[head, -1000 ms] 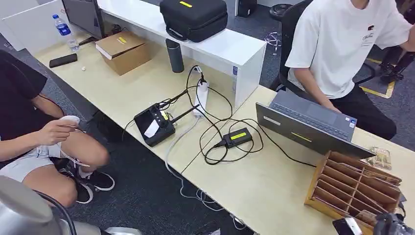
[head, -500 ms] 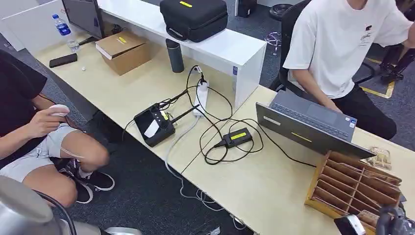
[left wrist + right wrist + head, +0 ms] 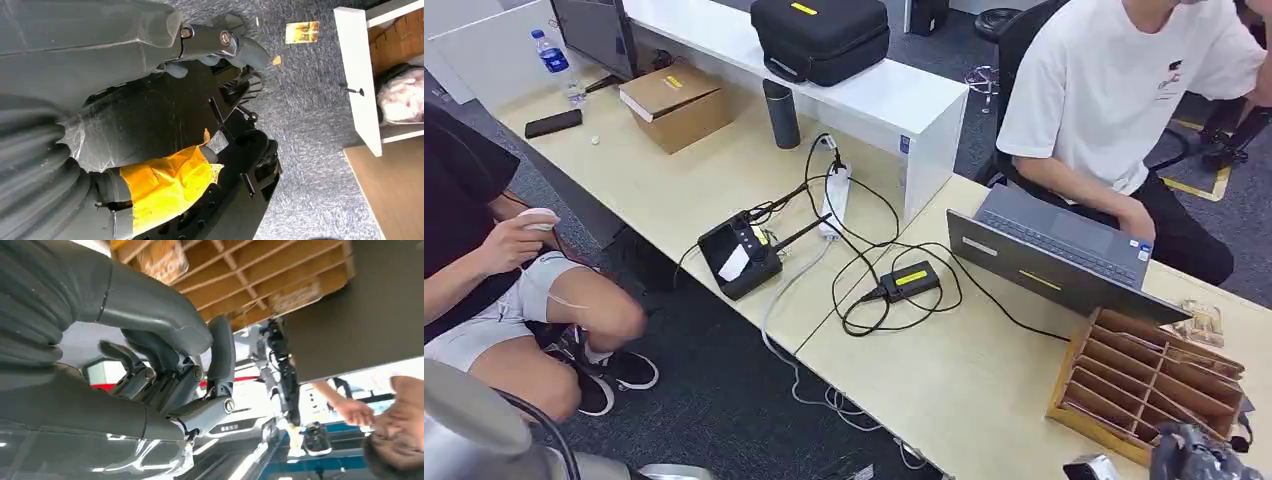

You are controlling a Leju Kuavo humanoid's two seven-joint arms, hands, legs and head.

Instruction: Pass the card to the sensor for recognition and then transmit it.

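Right hand [image 3: 1199,458] seen at lower right of the head view beside the wooden rack [image 3: 1146,385], fingers [image 3: 165,372] curled, nothing held.

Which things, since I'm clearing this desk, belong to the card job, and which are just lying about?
Job:
wooden card rack
right robot hand, beside the rack

Lying about:
laptop
water bottle
cardboard box
black case
phone
power strip
black power adapter with yellow label
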